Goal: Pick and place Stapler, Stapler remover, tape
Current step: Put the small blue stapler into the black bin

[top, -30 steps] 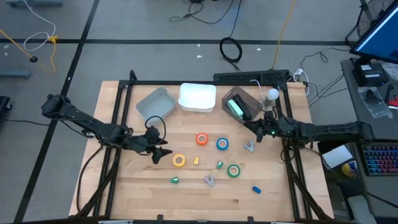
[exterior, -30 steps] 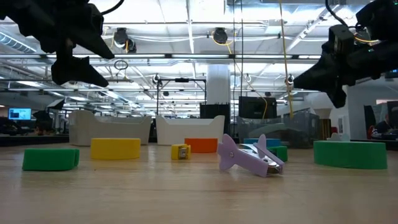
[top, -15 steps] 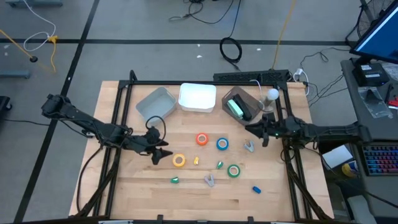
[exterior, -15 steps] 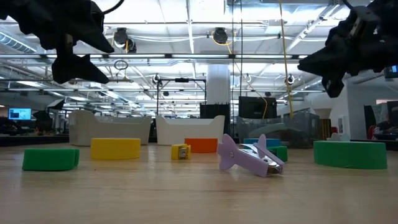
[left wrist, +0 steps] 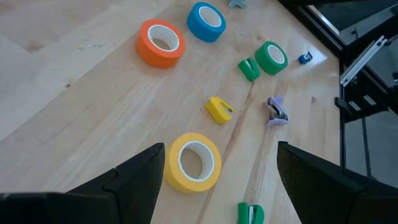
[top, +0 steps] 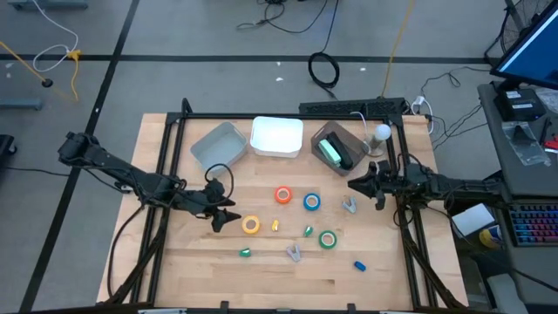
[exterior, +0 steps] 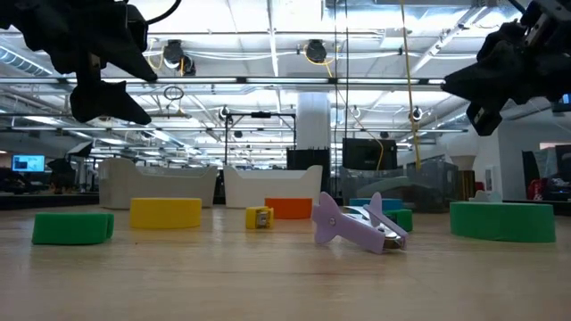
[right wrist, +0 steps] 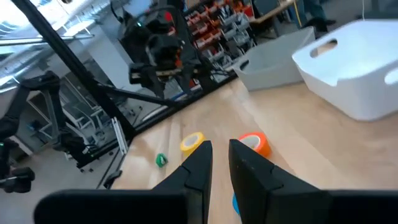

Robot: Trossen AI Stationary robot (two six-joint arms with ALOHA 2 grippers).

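High view is showing the wooden table (top: pixel 192 262) with both arms reaching in from the sides. At the far edge three bins are standing in a row: a grey bin (top: pixel 218 144), a white bin (top: pixel 277 137) in the middle, and a clear bin (top: pixel 340 146) that is holding a teal stapler (top: pixel 330 151).

The left gripper (top: pixel 226 210) is hanging above the table just beside the yellow tape (top: pixel 251 225). Its fingers are standing wide apart and are holding nothing; in the left wrist view the yellow roll is lying between the two dark fingers (left wrist: pixel 134 180), lower down on the wood. The right gripper (top: pixel 356 184) is staying in the air near the clear bin, with fingers almost together and nothing between them.

The red-orange tape (top: pixel 283 195) and the blue tape (top: pixel 311 202) are lying side by side in the middle of the table. The green tape (top: pixel 327 239) is lying nearer the front, well apart from the yellow one.

One lilac staple remover (top: pixel 350 205) is lying just below the right gripper, and a second lilac staple remover (top: pixel 294 253) is lying near the front edge, tilted, as the low view shows. Small coloured pieces are scattered around: a yellow piece (top: pixel 275 225), a green piece (top: pixel 309 230), another green piece (top: pixel 245 253) and a blue piece (top: pixel 358 265).
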